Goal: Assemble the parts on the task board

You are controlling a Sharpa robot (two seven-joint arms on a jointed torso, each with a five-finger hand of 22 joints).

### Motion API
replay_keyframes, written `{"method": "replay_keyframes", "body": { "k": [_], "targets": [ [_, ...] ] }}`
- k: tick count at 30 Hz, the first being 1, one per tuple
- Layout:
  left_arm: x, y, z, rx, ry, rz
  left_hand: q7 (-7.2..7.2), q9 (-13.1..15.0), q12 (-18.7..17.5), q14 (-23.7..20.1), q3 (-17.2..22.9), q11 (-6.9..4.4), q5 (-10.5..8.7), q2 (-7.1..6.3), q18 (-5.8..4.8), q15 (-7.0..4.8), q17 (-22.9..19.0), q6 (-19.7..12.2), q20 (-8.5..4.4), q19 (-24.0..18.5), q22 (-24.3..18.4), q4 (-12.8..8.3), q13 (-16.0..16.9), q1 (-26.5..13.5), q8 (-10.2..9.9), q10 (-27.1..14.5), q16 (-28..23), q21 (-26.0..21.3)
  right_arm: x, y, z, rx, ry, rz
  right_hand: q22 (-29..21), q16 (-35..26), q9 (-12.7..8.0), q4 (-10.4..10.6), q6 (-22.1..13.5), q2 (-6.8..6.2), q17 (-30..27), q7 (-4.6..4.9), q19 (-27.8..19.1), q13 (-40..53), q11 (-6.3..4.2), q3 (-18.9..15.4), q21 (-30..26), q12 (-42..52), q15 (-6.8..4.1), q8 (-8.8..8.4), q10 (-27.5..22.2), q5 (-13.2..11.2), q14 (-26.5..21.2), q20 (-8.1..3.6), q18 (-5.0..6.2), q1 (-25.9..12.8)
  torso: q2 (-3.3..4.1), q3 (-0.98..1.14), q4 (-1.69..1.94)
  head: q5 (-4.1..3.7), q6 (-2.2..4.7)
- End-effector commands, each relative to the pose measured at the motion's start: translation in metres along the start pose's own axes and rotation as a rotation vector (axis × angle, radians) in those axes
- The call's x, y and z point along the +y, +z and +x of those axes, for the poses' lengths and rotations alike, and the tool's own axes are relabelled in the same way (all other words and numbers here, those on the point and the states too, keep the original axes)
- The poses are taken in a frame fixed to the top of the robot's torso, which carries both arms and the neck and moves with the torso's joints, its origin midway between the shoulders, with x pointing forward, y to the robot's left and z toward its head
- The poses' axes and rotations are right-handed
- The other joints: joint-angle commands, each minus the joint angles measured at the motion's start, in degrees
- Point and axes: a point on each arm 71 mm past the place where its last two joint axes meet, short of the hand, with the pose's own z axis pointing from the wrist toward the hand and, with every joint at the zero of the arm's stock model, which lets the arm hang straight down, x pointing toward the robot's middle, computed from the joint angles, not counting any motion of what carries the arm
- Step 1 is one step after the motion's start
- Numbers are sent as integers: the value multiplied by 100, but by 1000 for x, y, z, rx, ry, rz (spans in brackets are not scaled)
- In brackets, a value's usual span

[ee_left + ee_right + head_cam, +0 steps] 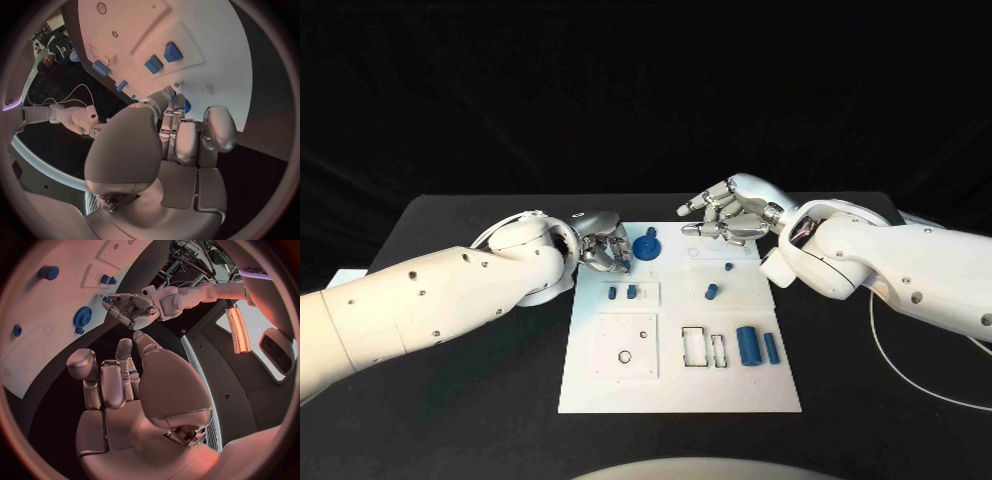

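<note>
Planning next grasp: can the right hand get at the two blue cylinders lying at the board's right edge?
Probably yes. The right hand hovers open over the board's far end, and the blue cylinders lie uncovered on the task board with nothing above them.

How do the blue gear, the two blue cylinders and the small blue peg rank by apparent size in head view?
1. Left blue cylinder, largest.
2. Blue gear.
3. Right blue cylinder; the left one looks clearly bigger.
4. Small blue peg, smallest.

Blue parts [749, 345], white board [679, 385], blk table [473, 400].
</note>
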Motion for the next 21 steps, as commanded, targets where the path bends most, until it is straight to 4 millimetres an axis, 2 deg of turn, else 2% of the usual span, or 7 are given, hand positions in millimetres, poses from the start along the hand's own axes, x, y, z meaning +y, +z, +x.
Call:
{"method": "replay_keyframes", "body": {
  "k": [1,9,21],
  "targets": [
    [3,-2,1,33,-35,-19,-9,-3,-18,105,45,10,-29,-7,-71,-26,-5,31,-24,63,65,2,-1,-64,-22,39,-15,20,0,0,1,16,-3,-4,-10,-17,2,18,41,54,7,4,-24,6,-7,5,-17,18,11,39,-12,31,167,5,72,-14,4,-2,-5,12,-10],
    [7,-3,2,49,-34,-33,-11,-5,-28,102,49,10,-31,-14,-72,-26,-19,33,-23,64,69,-1,0,-77,-27,44,-19,26,0,0,2,17,-2,-4,-10,-17,2,18,41,54,7,4,-24,6,-7,5,-17,18,11,39,-12,31,167,5,72,-14,10,3,-9,24,-21],
    [5,2,5,51,-29,-34,-13,-6,-34,103,54,9,-32,-15,-73,-26,-18,36,-23,64,74,-3,1,-83,-29,47,-18,32,0,1,3,19,-1,-5,-10,-17,2,18,41,54,7,4,-24,6,-7,5,-17,18,11,39,-12,31,167,5,72,-14,4,-1,-12,15,-34]
  ]
}}
